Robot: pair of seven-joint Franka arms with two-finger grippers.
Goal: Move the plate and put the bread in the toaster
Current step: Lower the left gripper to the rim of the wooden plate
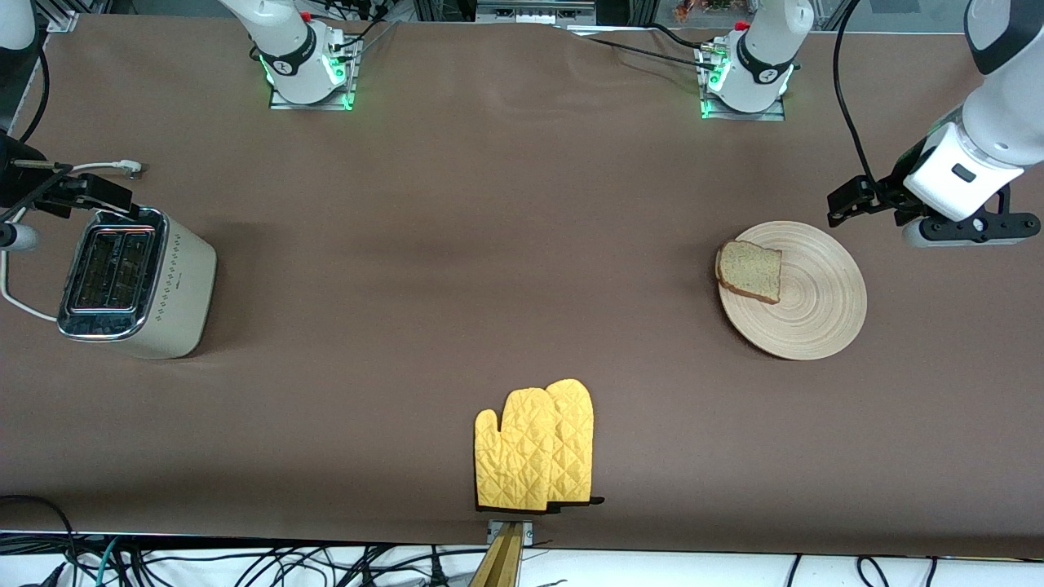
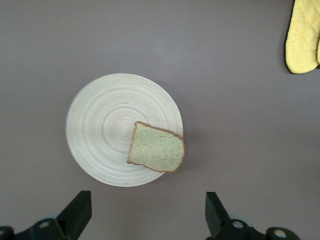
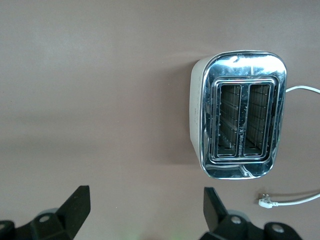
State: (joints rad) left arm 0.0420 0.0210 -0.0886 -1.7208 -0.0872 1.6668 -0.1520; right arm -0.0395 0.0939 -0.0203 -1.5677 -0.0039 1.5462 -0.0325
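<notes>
The pale wooden plate (image 1: 807,306) (image 2: 100,135) lies toward the left arm's end of the table. The speckled bread (image 1: 749,271) (image 2: 156,148) rests flat on it, overhanging the rim on the side toward the toaster. My left gripper (image 1: 971,232) (image 2: 148,212) hangs open and empty over bare table just off the plate's rim. The cream toaster (image 1: 134,281) (image 3: 240,114) stands upright at the right arm's end, with both slots empty. My right gripper (image 1: 16,236) (image 3: 145,210) hovers open over the table beside the toaster, holding nothing.
A pair of yellow oven mitts (image 1: 534,447) (image 2: 302,37) lies near the table's front edge, midway along it. The toaster's white cord and plug (image 1: 130,169) (image 3: 265,201) trail on the table beside the toaster, on the side toward the robots' bases.
</notes>
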